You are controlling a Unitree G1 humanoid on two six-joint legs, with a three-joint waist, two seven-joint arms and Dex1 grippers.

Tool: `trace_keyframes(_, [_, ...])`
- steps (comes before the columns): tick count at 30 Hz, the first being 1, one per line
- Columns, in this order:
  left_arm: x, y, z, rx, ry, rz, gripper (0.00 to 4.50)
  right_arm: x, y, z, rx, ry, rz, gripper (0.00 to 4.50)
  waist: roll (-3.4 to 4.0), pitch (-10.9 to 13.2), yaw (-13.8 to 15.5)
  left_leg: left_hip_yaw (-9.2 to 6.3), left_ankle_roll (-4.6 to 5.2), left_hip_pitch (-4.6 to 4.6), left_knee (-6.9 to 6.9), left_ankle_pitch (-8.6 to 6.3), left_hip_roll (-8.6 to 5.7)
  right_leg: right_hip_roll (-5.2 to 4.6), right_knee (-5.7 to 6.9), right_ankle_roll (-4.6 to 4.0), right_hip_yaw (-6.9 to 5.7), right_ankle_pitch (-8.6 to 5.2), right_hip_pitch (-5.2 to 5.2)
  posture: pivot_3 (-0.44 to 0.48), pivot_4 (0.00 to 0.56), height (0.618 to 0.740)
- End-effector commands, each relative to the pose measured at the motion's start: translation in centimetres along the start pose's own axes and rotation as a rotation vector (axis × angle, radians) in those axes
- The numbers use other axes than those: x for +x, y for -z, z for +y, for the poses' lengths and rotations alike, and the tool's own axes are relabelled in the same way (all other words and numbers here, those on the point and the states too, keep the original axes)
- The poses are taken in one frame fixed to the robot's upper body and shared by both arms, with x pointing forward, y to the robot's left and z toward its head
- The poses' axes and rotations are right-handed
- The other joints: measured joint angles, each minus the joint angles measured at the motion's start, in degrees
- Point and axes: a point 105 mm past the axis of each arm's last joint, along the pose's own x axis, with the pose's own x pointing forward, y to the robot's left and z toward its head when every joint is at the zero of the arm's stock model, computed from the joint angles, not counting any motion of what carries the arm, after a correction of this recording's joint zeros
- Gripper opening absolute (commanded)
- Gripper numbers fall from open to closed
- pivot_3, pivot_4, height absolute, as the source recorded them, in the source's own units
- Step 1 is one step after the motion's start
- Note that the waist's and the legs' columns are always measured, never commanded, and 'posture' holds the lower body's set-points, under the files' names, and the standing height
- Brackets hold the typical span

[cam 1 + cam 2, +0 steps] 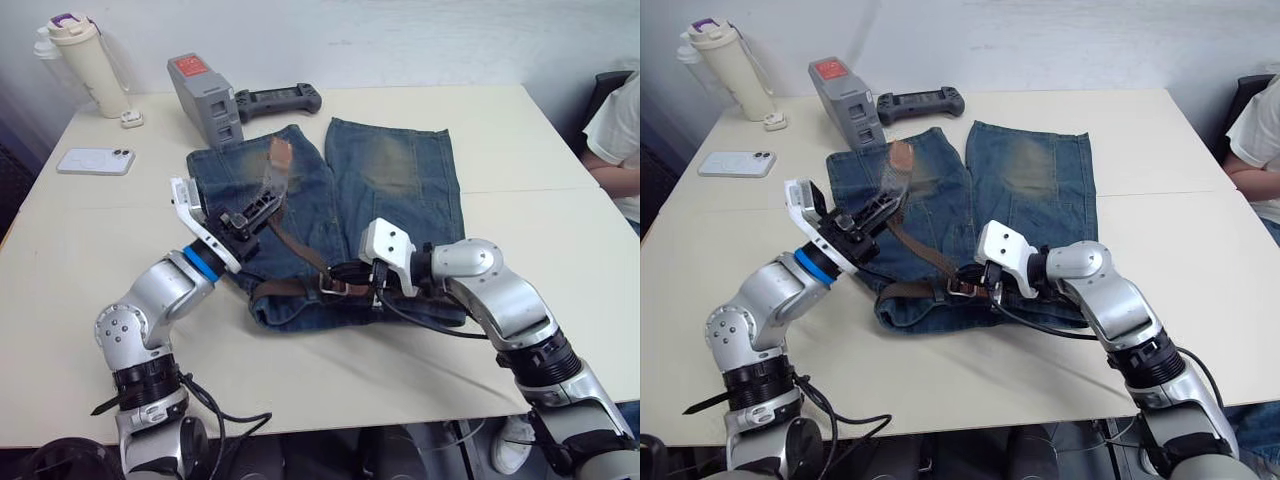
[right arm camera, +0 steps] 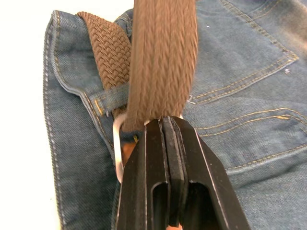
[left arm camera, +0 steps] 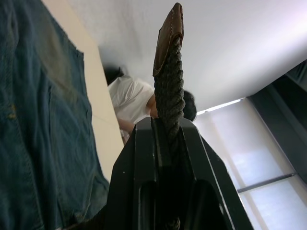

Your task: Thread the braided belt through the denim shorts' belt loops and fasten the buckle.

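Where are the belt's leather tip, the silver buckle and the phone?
Braided belt (image 1: 281, 157): left eye view, on its tan leather tip, raised above the shorts.
Buckle (image 1: 333, 284): left eye view, on the metal frame at the waistband.
Phone (image 1: 96, 161): left eye view, on its white back.

A long brown woven-fabric belt (image 2: 160, 62) shows a coarse, matt braid; its lighter tip (image 3: 169, 33) looks like smooth leather. The small silver metal buckle frame (image 2: 117, 153) is polished and shiny. Faded blue denim shorts (image 1: 390, 190) are soft, matt cotton with yellow stitching, worn yellowish patches and frayed hems. The cream desk (image 1: 520, 130) is smooth with a dull sheen. Each end effector has matt black plastic fingers (image 2: 158, 191).
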Motion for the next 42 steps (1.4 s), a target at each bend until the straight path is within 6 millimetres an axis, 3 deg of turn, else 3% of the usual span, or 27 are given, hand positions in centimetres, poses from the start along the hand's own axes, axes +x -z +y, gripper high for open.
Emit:
trace_keyframes(1, [-0.2, -0.4, -1.2, 0.029, 0.047, -0.015, 0.00, 0.3, -0.4, 0.5, 0.003, -0.024, -0.027, 0.07, 0.00, 0.00, -0.02, 0.00, 0.00, 0.00, 0.00, 0.00, 0.00, 0.00, -0.01, 0.00, 0.00, 0.00, 0.00, 0.000, 0.150, 0.664])
trace_keyframes(11, [-3.4, -2.9, 1.5, -0.005, -0.021, -0.150, 0.00, 0.5, 0.8, 0.1, 0.028, -0.002, -0.014, 0.07, 0.00, 0.00, -0.10, 0.03, -0.01, 0.02, -0.05, 0.00, 0.00, 0.00, -0.04, 0.00, 0.01, 0.00, -0.02, 0.000, 0.150, 0.664])
trace_keyframes(19, [-4.2, -1.9, 3.0, -0.013, -0.068, -0.128, 0.00, 0.1, -0.2, -0.5, 0.023, 0.008, -0.045, 0.07, 0.00, 0.00, -0.11, 0.03, -0.01, 0.02, -0.05, -0.01, 0.00, 0.00, -0.05, 0.00, 0.02, 0.00, -0.02, 0.000, 0.150, 0.664])
trace_keyframes(25, [-4.3, -1.5, 3.3, -0.010, -0.075, -0.119, 0.00, 0.1, -2.9, 0.1, 0.025, -0.056, -0.124, 0.07, 0.00, 0.00, -0.10, 0.02, -0.02, 0.01, -0.06, -0.01, 0.00, 0.00, -0.08, 0.00, 0.02, 0.00, -0.02, 0.000, 0.150, 0.664])
trace_keyframes(36, [-4.7, -1.9, 3.4, 0.014, -0.090, -0.122, 0.00, 1.9, -0.3, 0.7, 0.061, -0.098, -0.064, 0.07, 0.00, 0.00, -0.13, 0.03, -0.03, 0.01, -0.07, -0.02, 0.01, 0.00, -0.09, 0.00, 0.01, 0.00, -0.02, 0.000, 0.150, 0.664])
trace_keyframes(42, [-5.3, -1.9, 3.9, 0.032, -0.120, -0.112, 0.00, 1.4, -2.1, -0.4, 0.104, -0.073, -0.174, 0.07, 0.01, 0.00, -0.30, 0.04, -0.04, 0.03, -0.11, -0.02, 0.03, 0.02, -0.07, 0.00, 0.02, 0.00, -0.05, 0.000, 0.150, 0.664])
